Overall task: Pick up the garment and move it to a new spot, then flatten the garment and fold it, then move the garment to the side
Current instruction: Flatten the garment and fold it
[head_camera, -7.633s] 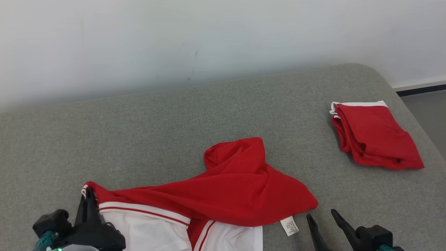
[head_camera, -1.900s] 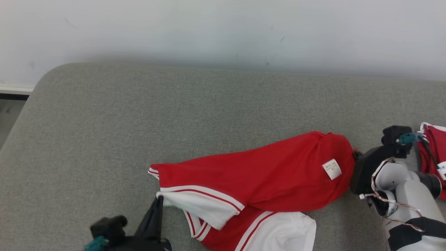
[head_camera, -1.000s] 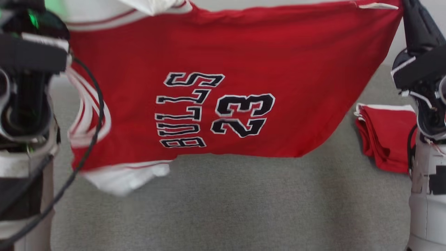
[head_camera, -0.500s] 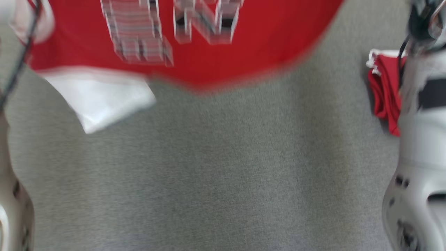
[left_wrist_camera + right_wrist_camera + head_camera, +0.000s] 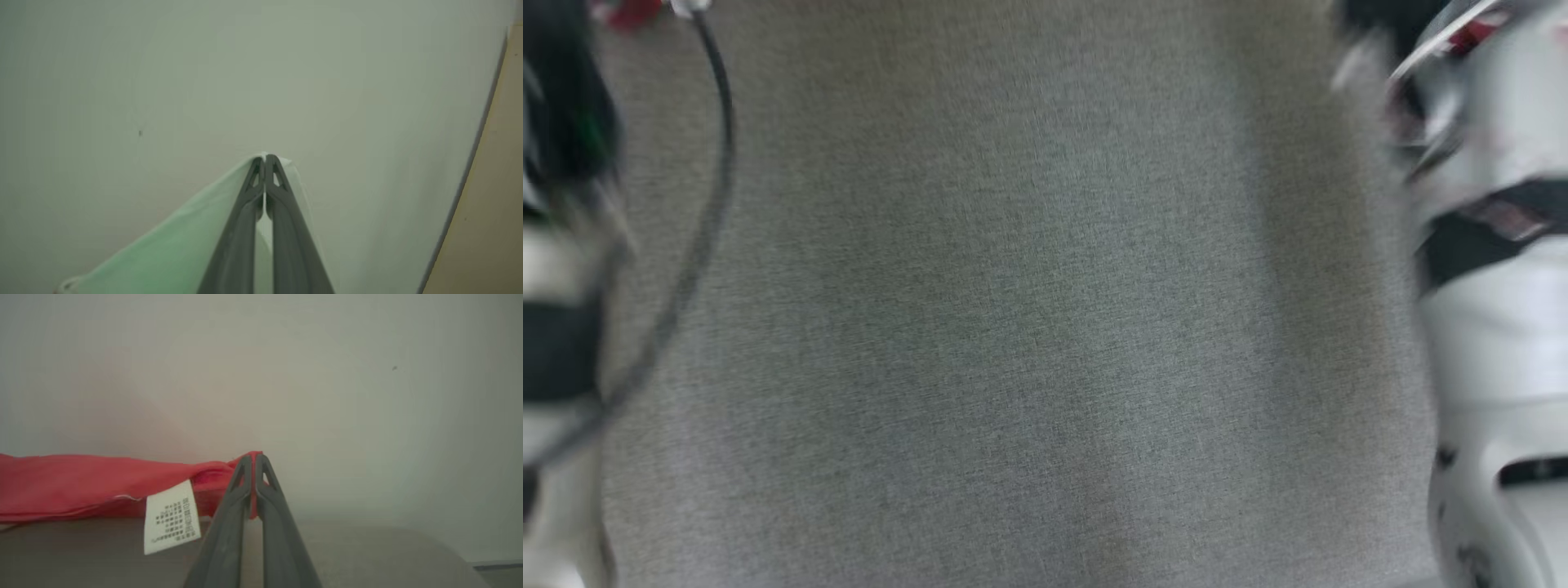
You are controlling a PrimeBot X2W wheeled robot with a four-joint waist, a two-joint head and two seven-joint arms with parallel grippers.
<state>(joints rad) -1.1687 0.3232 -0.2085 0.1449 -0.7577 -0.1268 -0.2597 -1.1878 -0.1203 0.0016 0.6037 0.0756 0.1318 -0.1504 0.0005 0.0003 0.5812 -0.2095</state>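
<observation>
The left pincer [image 5: 264, 157] is pinching shut on a pale, white-looking edge of the garment [image 5: 175, 249]. Its two dark fingers are pressing together at the tips, and the cloth is spreading down and to the left from them in the left wrist view. The right pincer [image 5: 254, 456] is likewise clamping closed on a red fold of the same garment [image 5: 81, 484]. The red cloth is stretching away to the left in a bunched band, with a white printed label [image 5: 171, 516] dangling just beside the fingers. Both pincers are holding the garment up in front of a plain pale wall [image 5: 204, 73], above a grey upholstered surface [image 5: 1013, 327]. In the heavily blurred head view that surface is lying between the two arms, a dark cable [image 5: 717, 163] is looping down near the left arm [image 5: 560, 269], and the pale right forearm [image 5: 1494, 343] is standing at the right edge.
</observation>
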